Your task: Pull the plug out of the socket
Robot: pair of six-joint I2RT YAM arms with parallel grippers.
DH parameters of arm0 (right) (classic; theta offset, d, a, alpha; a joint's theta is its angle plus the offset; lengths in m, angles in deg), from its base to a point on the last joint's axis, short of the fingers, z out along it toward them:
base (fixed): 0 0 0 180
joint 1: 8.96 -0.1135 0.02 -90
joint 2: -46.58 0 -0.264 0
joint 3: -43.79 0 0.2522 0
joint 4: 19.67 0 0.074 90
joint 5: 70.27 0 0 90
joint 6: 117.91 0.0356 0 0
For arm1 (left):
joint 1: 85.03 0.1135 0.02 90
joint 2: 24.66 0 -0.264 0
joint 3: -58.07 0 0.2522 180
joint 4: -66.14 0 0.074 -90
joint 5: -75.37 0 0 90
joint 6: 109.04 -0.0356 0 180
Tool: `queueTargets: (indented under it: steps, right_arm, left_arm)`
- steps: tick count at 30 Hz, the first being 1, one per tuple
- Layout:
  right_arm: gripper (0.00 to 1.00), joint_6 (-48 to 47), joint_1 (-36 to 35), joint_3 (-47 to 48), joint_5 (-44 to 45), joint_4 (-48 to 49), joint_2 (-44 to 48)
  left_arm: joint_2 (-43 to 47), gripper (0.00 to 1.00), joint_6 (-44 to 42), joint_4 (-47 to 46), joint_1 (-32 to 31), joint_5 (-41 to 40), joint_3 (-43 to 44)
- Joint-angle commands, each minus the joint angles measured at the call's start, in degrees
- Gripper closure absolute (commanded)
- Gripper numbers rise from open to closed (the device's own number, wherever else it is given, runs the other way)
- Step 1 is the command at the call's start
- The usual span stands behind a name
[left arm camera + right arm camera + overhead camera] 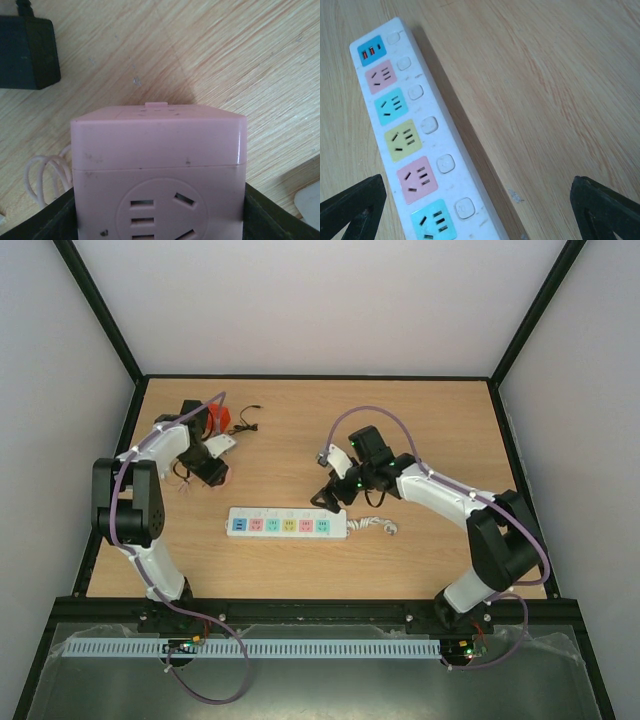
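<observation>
Two jaws of right gripper (pixel 477 205) spread wide, strip (pixel 405 135) beside one, bare table (pixel 545 100) toward the other; left gripper (pixel 160 220) clamps cube (pixel 157 145).

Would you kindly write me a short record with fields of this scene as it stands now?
power strip: flat on the wooden table; every coloured outlet in view is empty
cord: white, bundled at the strip's end by the right arm
left gripper: closed on a pink cube socket
right gripper: open, over the power strip
black adapter: on the table beyond the cube
</observation>
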Motion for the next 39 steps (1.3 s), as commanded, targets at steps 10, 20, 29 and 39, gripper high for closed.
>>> queueTargets:
  steps: [10, 20, 29, 39]
  right_arm:
    - [0.0, -7.6, -6.6, 6.7, 8.1, -6.3, -7.9]
    - [0.0, -11.5, -12.6, 13.6, 11.0, -12.1, -16.6]
    - [0.0, -13.5, -15.6, 16.4, 11.6, -15.7, -21.4]
    - [0.22, -14.5, -15.8, 15.5, 17.2, -14.5, -20.8]
  left_arm:
    - [2.4, 0.01, 0.5, 0.7, 0.3, 3.6, 0.7]
    - [8.3, 0.0, 2.8, -1.5, 0.3, 6.8, 0.2]
    - [11.8, 0.0, 5.4, -5.5, 0.3, 10.6, -1.0]
    - [13.0, 0.0, 5.8, -6.5, 0.3, 11.5, -0.8]
